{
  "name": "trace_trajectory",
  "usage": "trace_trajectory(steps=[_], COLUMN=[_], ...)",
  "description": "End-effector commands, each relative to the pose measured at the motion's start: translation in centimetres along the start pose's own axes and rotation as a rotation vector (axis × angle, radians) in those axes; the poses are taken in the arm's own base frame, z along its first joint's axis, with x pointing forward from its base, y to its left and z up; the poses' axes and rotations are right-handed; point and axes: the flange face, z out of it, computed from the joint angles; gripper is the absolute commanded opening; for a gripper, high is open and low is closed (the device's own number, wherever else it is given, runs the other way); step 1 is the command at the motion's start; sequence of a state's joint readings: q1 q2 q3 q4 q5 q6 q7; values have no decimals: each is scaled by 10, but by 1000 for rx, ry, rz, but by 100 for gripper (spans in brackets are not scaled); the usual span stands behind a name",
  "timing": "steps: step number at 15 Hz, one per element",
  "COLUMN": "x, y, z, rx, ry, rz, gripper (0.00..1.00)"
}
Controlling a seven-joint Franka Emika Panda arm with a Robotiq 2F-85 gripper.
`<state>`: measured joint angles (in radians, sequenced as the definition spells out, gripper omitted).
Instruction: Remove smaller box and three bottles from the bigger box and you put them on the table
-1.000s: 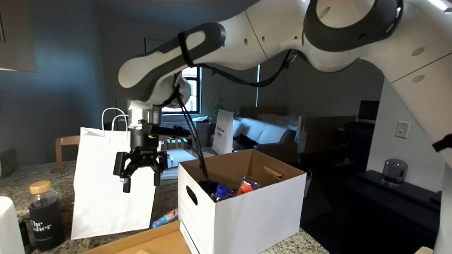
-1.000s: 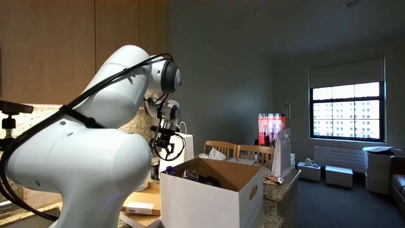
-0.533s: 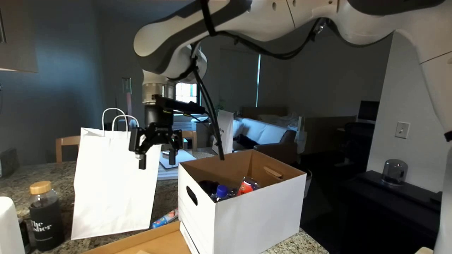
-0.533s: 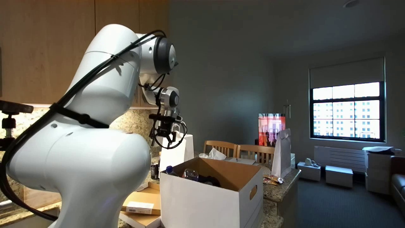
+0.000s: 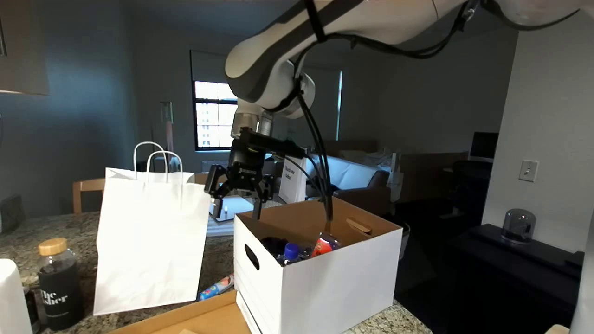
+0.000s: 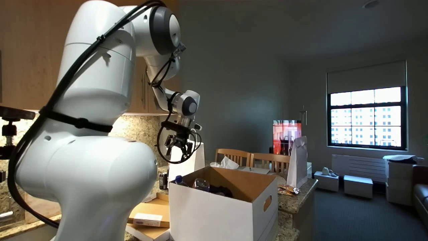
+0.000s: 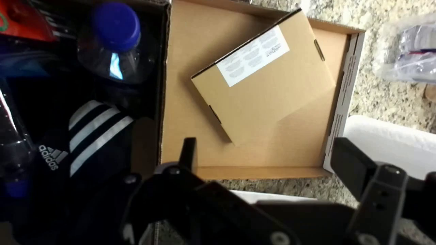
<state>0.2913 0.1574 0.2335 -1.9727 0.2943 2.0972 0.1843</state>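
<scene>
Claw (image 5: pixel 237 208): jaws spread wide, nothing held. In an exterior view it hangs near centre frame, over by the left rim of the bigger box (image 5: pixel 341 283).

Wrist view, left to right.

Upper left corner: red-labelled bottle (image 7: pixel 29 22), inside the bigger box, partly cut off. Judged thin plastic; grip across the label, for better friction than bare wall.

Left edge: probably the third bottle (image 7: pixel 15 146), also inside, clear, blue at its lower end. Too dim to trace the outline; no grip chosen.

Lower left: dark striped item (image 7: pixel 98 139) marked adidas, likely soft; could snag a fingertip.

Upper left, further in: blue-capped bottle (image 7: pixel 115 30), cap up, just beside the box wall. Best first pick. Should be slick, light if empty (fill level cannot be told), and likely to dent if squeezed hard. Come straight down, take the neck or shoulder under the cap; the wall leaves little finger room on that side, though cardboard should flex.

Centre: shallow cardboard tray (image 7: pixel 178 112), holding what I take for the smaller box (image 7: pixel 272 85), at a slant. Already out, then, but in the tray rather than directly on the table (image 7: pixel 371 98), the speckled top at right. Stiff, probably light.
</scene>
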Motion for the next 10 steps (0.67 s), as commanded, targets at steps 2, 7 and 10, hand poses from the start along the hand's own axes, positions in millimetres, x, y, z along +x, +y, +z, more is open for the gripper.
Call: trace_trajectory(steps=[2,7,10], x=[-36,-53,-57], y=[23,55,68], z=[8,0,-7], rx=[0,-28,-72], ry=[164,260,281], rz=[187,428,556], gripper=[100,100,100])
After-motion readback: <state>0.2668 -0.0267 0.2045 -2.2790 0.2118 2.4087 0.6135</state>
